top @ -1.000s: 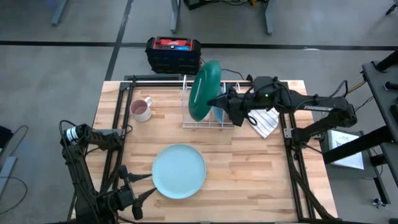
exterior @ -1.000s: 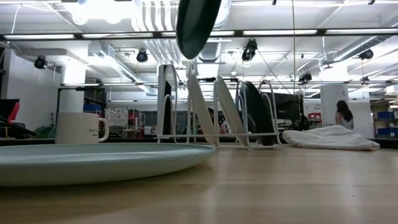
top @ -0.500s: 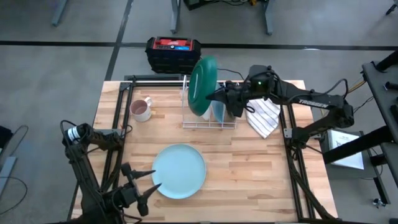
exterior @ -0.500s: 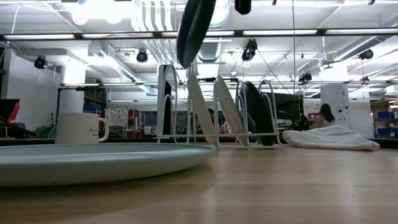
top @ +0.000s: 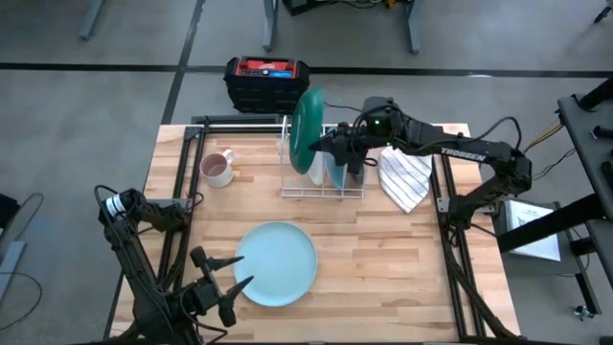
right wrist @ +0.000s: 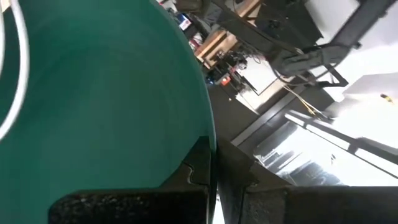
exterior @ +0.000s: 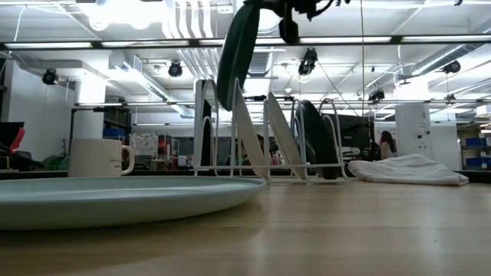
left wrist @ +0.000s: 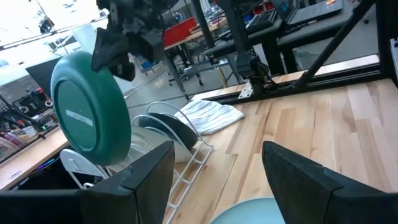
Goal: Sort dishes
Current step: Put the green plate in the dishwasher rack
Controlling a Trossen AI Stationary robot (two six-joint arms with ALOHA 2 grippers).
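My right claw point(top: 326, 146) is clamped on the rim of the green plate point(top: 307, 132), holding it on edge above the left end of the rack point(top: 323, 182). From the low view the plate point(exterior: 236, 47) hangs with its lower edge just below the wire tops. Other dishes already stand in the slots to the right; a dark one point(exterior: 317, 138) shows there, and I can only count them roughly from above.

My left claw point(top: 222, 287) sits at the near left of the tabletop point(top: 402, 259), fingers spread and empty, just beside the teal plate point(top: 276, 263), which lies flat in the near middle. The near right half of the tabletop is bare wood.

The left wrist view shows the green plate's underside point(left wrist: 91, 114) and the cloth point(left wrist: 210, 116) beyond the rack. The right wrist view is half filled by the plate's face point(right wrist: 93, 106).

A mug point(top: 218, 168) stands left of the rack, well apart. The cloth point(top: 404, 178) lies right of it, under my right arm. A black crate point(top: 267, 82) sits on the floor past the far edge.
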